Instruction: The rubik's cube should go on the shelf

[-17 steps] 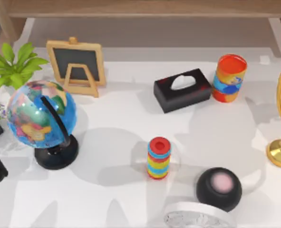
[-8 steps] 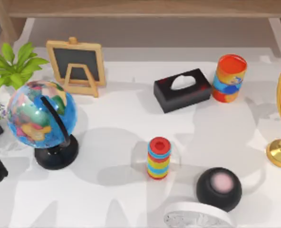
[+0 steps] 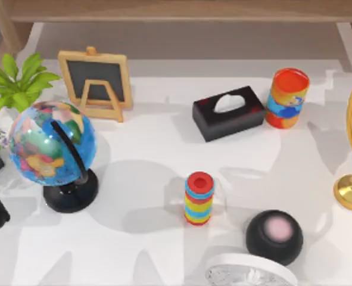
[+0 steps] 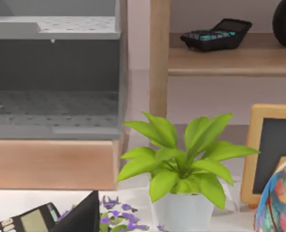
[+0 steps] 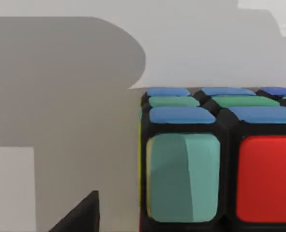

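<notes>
Light-brown wooden plank shelf spans the table's far edge in the top view; the left wrist view shows its upright and a board bearing a black calculator. The rubik's cube, black-gridded with blue, green, teal and red stickers, stands on a pale surface close before the right wrist camera; its place on the table cannot be told. White table carries a wooden-framed chalkboard easel, a blue globe on a black base, a black tissue box, a striped multicoloured cylinder, a leafy green potted plant. Whether either claw is spread or pressed together cannot be told.
</notes>
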`<action>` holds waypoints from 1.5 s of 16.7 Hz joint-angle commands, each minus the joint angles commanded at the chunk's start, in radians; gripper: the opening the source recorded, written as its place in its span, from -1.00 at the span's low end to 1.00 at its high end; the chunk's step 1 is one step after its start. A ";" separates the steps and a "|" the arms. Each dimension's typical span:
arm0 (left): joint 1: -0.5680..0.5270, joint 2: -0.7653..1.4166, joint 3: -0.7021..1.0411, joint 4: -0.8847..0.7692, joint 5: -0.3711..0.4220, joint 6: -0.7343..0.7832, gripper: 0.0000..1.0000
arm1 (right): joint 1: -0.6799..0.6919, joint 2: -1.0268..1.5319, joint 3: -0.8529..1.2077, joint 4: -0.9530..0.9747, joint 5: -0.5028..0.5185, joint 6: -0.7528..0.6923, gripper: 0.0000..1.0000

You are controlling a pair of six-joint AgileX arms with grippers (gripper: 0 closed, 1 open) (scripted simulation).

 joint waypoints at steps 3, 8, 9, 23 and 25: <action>0.000 0.000 0.000 0.000 0.000 0.000 1.00 | 0.000 0.000 0.000 0.000 0.000 0.000 1.00; 0.000 0.000 0.000 0.000 0.000 0.000 1.00 | 0.000 0.000 0.000 0.000 0.000 0.000 0.25; 0.000 0.000 0.000 0.000 0.000 0.000 1.00 | 0.000 0.000 0.000 0.000 0.000 0.000 0.10; 0.000 0.000 0.000 0.000 0.000 0.000 1.00 | 0.000 0.000 0.000 0.000 0.000 0.000 -1.00; 0.000 0.000 0.000 0.000 0.000 0.000 1.00 | -0.002 -0.001 0.000 0.000 0.000 0.001 -1.00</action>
